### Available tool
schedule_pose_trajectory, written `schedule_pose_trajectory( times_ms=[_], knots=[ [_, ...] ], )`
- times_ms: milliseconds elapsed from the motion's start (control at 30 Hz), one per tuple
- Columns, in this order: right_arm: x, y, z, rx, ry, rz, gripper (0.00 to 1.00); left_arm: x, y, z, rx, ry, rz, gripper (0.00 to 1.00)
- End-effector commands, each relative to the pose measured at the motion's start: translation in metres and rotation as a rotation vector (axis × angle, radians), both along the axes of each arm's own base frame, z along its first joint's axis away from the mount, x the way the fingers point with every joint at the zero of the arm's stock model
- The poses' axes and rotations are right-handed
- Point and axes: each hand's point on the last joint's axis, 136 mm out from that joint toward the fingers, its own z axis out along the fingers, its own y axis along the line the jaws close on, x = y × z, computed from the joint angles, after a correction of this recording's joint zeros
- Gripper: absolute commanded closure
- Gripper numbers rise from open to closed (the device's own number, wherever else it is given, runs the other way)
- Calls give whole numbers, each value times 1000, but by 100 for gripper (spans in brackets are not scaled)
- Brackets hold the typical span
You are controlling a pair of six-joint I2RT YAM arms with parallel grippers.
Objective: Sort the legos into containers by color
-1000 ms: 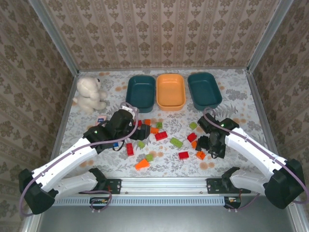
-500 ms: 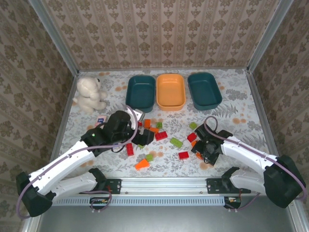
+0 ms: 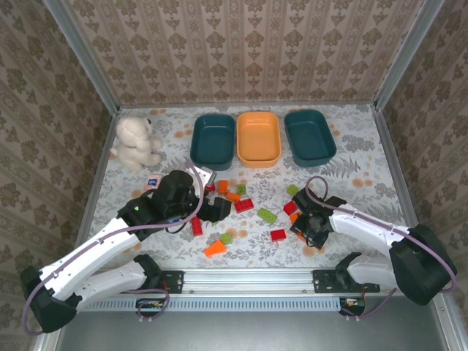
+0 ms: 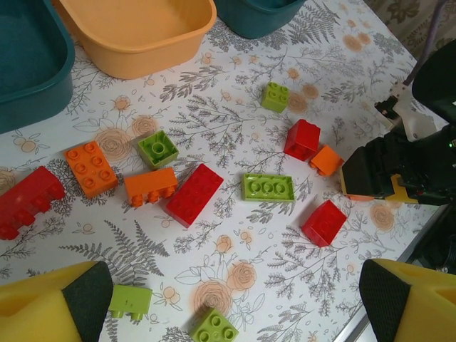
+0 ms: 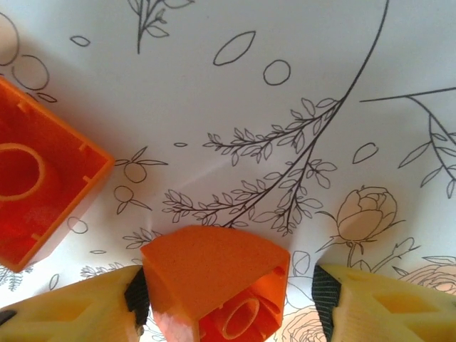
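Red, orange and light green legos lie scattered on the floral table, among them a green one (image 3: pixel 267 215), a red one (image 3: pixel 278 235) and an orange one (image 3: pixel 215 249). My right gripper (image 3: pixel 311 230) is down on the table, open around an orange lego (image 5: pixel 214 278). Its left pad (image 5: pixel 135 296) touches the brick, while the right pad (image 5: pixel 324 296) stands a small gap away. My left gripper (image 4: pixel 231 299) hovers wide open over the pile, above two green legos (image 4: pixel 131 301) (image 4: pixel 214 328). Three empty containers stand at the back: teal (image 3: pixel 213 140), orange (image 3: pixel 259 138), teal (image 3: pixel 310 136).
A white teddy bear (image 3: pixel 135 142) sits at the back left, with a small blue-and-white carton (image 3: pixel 153 180) beside my left arm. A second orange lego (image 5: pixel 35 199) lies hollow side up just left of my right gripper. Patterned walls enclose the table.
My right gripper has come down over the orange lego and its jaws have narrowed. The left gripper has moved right and nearer, over the pile, still wide open.
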Motion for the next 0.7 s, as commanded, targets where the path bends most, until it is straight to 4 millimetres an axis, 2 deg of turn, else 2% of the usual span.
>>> schedule_pose_trajectory(
  times_ms=[0, 267, 433, 533, 667],
  knots=[
    [3, -1, -8, -27, 4, 8, 38, -2, -2, 2, -33, 4, 4, 7],
    [8, 0, -13, -40, -5, 34, 51, -1, -2, 2, -41, 4, 12, 7],
    [11, -3, -10, -60, -19, 63, 58, -1, -3, 1, -41, 6, 12, 7],
    [13, -7, 3, -85, -37, 85, 61, 0, -4, 2, -46, 5, 13, 7],
    [21, -16, 42, -126, -109, 117, 61, 3, -9, 9, -70, 0, 18, 7]
  ],
)
